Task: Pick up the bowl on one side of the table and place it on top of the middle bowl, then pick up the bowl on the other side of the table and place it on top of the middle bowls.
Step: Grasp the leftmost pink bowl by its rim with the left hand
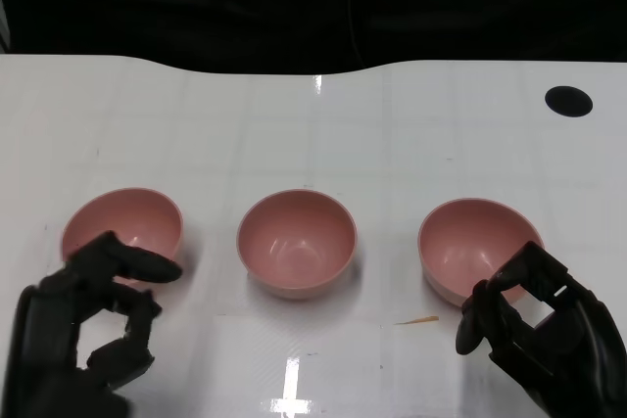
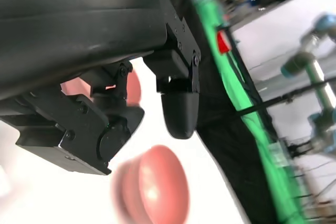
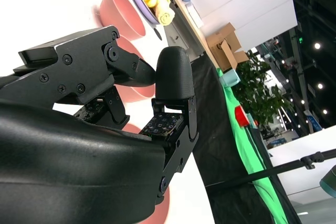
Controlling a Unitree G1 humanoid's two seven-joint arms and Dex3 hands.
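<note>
Three pink bowls are sitting in a row near the table's (image 1: 196, 115) front edge: left bowl (image 1: 122, 227), middle bowl (image 1: 296, 242), right bowl (image 1: 480, 247). The left hand (image 1: 88, 325) and right hand (image 1: 534, 335) are hovering just before the outer bowls, the left one's fingers slightly apart, the right one's closed, holding nothing.

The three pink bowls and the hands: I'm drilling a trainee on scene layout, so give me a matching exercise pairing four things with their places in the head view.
Things:
1. middle bowl
2. left hand
3. black round mark
4. right hand

Places:
A. far right part of the table
B. at the near rim of the right bowl
C. between the two other bowls, no hand near it
D. fingers reaching over the near rim of the left bowl

Pairs: 1-C, 2-D, 3-A, 4-B
</note>
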